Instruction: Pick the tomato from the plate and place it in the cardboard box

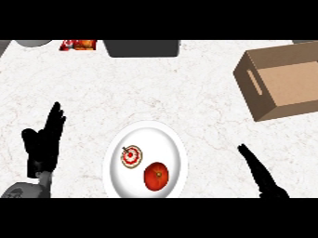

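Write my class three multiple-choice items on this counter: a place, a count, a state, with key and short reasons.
1. Where is the cardboard box? A. upper right of the counter B. at its centre C. at its left edge
2. How many things lie on the plate? A. one B. two C. four
3. What state is the tomato in? A. gripped by a hand B. lying on the plate C. inside the box
Key: 1 A, it stands at the upper right. 2 B, the tomato and a red-and-white round item. 3 B, the left hand and right hand are open beside the plate.
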`<action>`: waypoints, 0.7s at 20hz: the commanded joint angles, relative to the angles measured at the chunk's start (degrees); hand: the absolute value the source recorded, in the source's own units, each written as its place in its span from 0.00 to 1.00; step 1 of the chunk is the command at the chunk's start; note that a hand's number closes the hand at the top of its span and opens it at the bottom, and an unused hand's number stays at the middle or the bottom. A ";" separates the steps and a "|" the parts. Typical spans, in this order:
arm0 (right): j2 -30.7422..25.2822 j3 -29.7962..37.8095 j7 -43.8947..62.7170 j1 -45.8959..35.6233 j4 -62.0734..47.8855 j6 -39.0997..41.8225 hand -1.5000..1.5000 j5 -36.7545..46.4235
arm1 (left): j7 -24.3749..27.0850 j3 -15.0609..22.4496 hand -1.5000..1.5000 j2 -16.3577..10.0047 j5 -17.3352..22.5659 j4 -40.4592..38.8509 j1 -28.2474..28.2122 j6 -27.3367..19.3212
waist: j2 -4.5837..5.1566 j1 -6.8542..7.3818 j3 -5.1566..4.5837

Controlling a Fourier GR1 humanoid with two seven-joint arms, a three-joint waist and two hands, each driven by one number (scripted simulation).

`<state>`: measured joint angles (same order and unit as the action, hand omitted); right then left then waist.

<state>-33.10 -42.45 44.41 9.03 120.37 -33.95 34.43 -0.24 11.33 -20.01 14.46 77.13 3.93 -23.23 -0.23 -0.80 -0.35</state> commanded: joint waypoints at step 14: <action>22.10 -4.70 35.93 -19.39 -5.16 31.77 0.00 3.42 | -0.09 -0.57 0.50 2.14 -1.69 -2.41 2.81 0.44 | 0.34 1.41 0.21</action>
<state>-16.71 -46.95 68.03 -7.08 119.13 -8.67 38.65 0.00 10.37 -18.94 13.62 74.98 6.17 -21.85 0.10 0.58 -0.20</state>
